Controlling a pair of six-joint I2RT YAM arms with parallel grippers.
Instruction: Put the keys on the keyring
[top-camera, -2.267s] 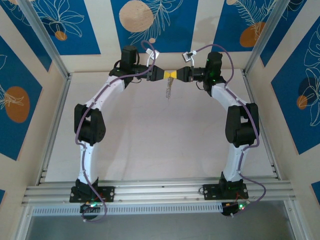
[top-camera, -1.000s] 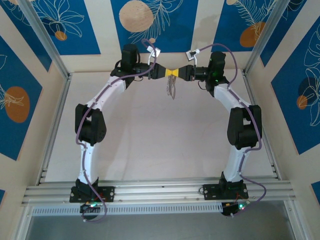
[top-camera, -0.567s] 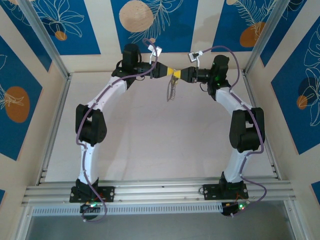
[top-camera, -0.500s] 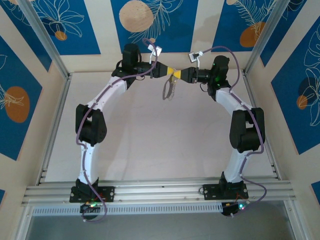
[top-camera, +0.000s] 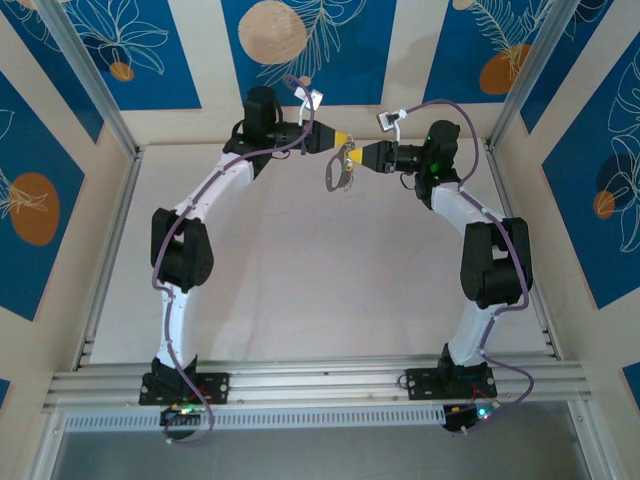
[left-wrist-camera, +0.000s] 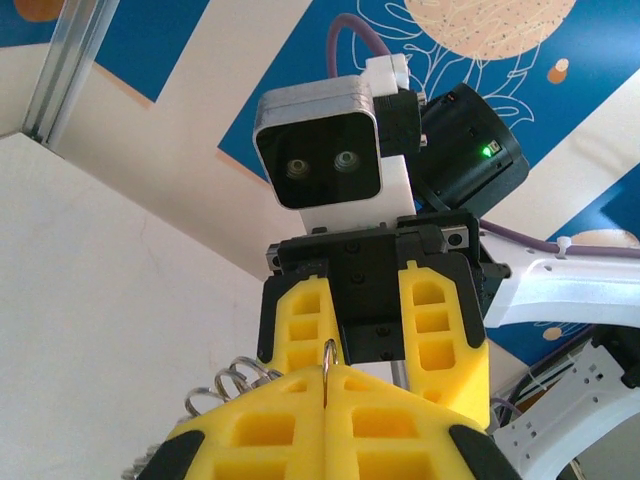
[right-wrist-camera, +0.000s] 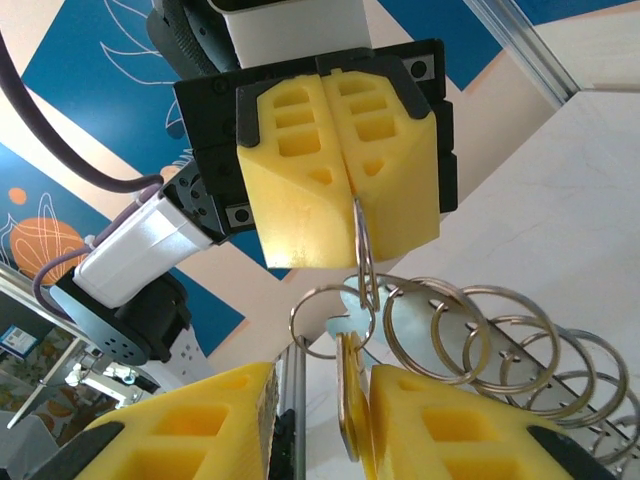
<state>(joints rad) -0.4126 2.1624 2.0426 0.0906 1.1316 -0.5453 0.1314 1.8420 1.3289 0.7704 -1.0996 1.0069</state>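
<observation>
- A pale table (top-camera: 330, 290) lies below, with blue leaf-print wall panels (top-camera: 330, 40) at the top of the overhead view and aluminium rails (top-camera: 320, 380) along the bottom.
- The left gripper (top-camera: 340, 140) and right gripper (top-camera: 360, 155) face each other at upper centre, close but apart.
- The keyring (right-wrist-camera: 361, 250) is a thin grey loop seen edge-on, pinched in the clenched left gripper.
- A string of small split rings (right-wrist-camera: 470, 335) trails toward the lower right of the right wrist view.
- The keys (top-camera: 343, 178) hang as a small silvery cluster just under the left gripper.
- The right gripper's jaws stand parted, and a flat metal piece (right-wrist-camera: 350, 400) hangs edge-on in the gap.
- A second ago the two grippers met tip to tip. The right one has since drawn back to the right, and the dangling string has shifted slightly rightward.
</observation>
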